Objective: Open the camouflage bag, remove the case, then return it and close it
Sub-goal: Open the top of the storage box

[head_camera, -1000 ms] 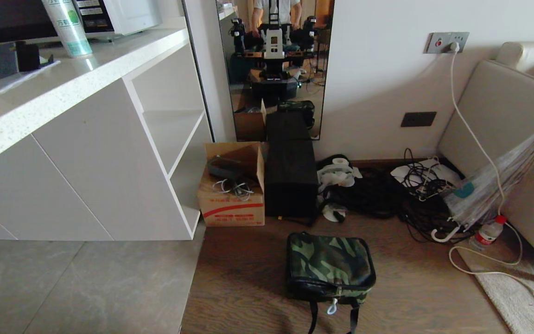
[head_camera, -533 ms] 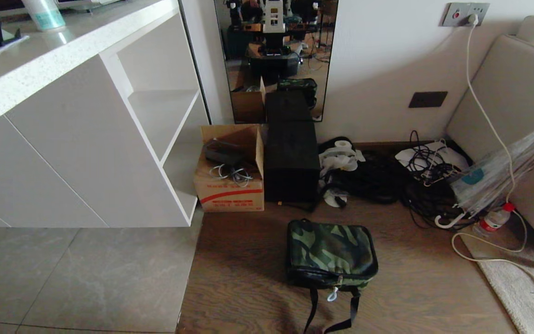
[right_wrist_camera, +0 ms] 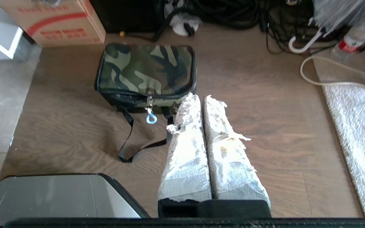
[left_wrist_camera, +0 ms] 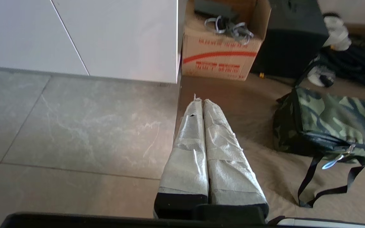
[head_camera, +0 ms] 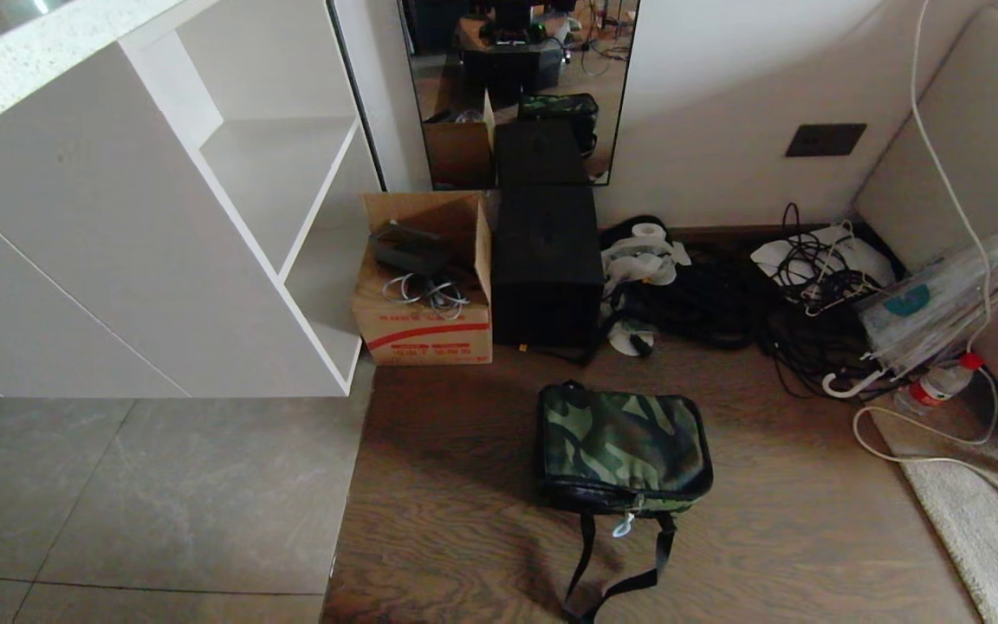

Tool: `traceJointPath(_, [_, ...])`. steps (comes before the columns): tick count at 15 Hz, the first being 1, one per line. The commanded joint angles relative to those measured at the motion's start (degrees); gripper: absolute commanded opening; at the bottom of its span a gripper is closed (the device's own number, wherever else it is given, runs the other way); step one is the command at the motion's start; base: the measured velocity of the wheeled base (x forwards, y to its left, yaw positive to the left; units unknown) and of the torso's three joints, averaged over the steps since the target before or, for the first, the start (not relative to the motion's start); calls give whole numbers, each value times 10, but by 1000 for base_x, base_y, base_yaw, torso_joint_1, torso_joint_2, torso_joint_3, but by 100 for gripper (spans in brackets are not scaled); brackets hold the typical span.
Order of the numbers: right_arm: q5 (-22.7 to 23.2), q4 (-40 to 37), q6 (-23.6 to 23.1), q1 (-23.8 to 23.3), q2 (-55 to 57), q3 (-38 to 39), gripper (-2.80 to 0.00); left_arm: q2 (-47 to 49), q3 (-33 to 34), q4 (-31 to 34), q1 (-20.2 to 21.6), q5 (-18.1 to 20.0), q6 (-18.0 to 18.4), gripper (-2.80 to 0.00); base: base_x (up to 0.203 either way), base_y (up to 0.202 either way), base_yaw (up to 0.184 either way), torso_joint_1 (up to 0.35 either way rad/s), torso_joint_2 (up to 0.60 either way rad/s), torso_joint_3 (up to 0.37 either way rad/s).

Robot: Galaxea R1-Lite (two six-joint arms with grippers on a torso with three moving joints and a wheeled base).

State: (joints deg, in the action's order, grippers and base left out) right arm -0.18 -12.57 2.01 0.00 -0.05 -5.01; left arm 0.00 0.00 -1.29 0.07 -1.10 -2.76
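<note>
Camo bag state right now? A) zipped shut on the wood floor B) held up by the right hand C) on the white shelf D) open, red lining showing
A: the camouflage bag sits on the wood floor with its lid down and its zipper pull hanging at the front.

Neither arm shows in the head view; each is seen only from its own wrist camera. The left end effector points forward and downward, its 2 fingers wrapped in pale tape and pressed flat against each other along their whole length, nothing between them. The right end effector has the same pose, its 2 tape-wrapped fingers lying side by side and touching from base to tip, the wrapping frayed at the edges and tips, nothing gripped. Both end effectors hang in the air, touching nothing.
</note>
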Motion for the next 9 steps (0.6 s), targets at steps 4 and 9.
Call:
traceJointPath(4, [0, -1, 0, 0, 0, 0, -280, 0, 6, 0, 0, 0, -1, -280, 0, 0, 0, 2, 5, -201])
traceJointPath(9, [0, -1, 0, 0, 0, 0, -280, 0, 6, 0, 0, 0, -1, -280, 0, 0, 0, 5, 3, -195])
